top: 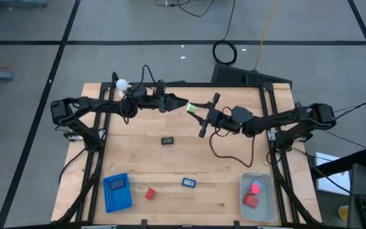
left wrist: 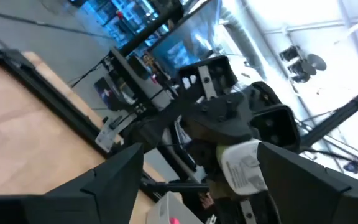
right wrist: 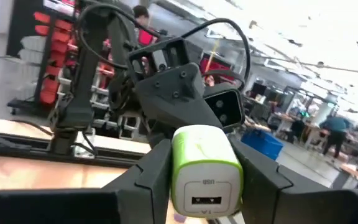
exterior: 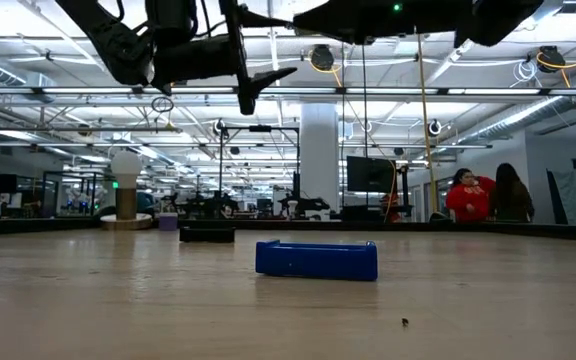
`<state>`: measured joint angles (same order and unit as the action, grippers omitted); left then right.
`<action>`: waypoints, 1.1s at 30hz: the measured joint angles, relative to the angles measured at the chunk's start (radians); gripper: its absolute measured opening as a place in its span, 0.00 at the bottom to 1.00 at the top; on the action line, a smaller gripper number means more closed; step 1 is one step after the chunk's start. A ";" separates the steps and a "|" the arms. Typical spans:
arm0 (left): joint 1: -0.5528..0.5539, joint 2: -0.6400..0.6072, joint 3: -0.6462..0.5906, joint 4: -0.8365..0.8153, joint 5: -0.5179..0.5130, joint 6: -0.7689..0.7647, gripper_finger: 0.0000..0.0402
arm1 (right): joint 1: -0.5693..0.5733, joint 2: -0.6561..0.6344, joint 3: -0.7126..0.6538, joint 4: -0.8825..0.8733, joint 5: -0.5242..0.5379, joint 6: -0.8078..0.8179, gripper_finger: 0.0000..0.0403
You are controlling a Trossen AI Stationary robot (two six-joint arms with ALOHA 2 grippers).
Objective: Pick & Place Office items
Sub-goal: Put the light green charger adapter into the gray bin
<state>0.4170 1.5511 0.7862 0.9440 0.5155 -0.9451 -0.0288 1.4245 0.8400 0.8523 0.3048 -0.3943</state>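
A thumb-sized white block with a lime-green end (right wrist: 205, 165) (top: 192, 108), one of the office items, hangs in the air over the table's far middle. My right gripper (right wrist: 201, 149) (top: 199, 112) is shut on it and reaches in from the right. My left gripper (left wrist: 199, 155) (top: 182, 105) faces it from the left. It is open, with its fingers standing wide on either side of the block (left wrist: 244, 171). A black piece (top: 168, 140), a blue piece (top: 189, 182) and a red block (top: 150, 193) lie flat on the wood. My right gripper pinches the block's two long sides (right wrist: 178, 177) between its two fingers. The fingers run nearly level from the table's right. The block's green-rimmed socket end (right wrist: 204, 202) faces back at the wrist, and the white end points away. It is lifted clear of the table. Whether a finger of my left gripper touches the block, I cannot tell.
A blue ribbed tray (top: 116, 192) lies at the near left. A pale bin (top: 269, 207) at the near right holds red pieces (top: 253, 194). A white ball on a tan base (top: 121, 83) stands at the far left corner. People stand in the room beyond (exterior: 473, 195).
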 joint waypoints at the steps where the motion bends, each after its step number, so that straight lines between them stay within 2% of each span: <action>1: 0.005 -0.002 0.000 0.002 0.009 0.001 0.78 | 0.002 -0.016 0.001 -0.027 -0.018 0.000 0.32; 10: 0.037 -0.044 -0.006 0.026 0.061 0.051 0.77 | 0.047 -0.212 0.001 -0.432 -0.023 0.094 0.32; 17: 0.027 -0.112 -0.006 0.015 0.098 0.130 0.78 | 0.096 -0.359 0.002 -0.751 -0.046 0.255 0.32; 26: 0.026 -0.139 -0.006 -0.076 0.098 0.200 0.81 | 0.141 -0.498 0.002 -0.948 -0.389 0.667 0.32; 31: 0.013 -0.138 -0.006 -0.134 0.030 0.233 0.78 | 0.151 -0.537 0.002 -1.073 -0.614 0.894 0.32; 33: 0.005 -0.139 -0.006 -0.145 0.002 0.242 0.76 | 0.168 -0.538 0.002 -1.116 -0.673 0.986 0.32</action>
<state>0.4215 1.4124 0.7803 0.7992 0.5174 -0.7032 0.1389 0.8869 0.8417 -0.2641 -0.3682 0.5918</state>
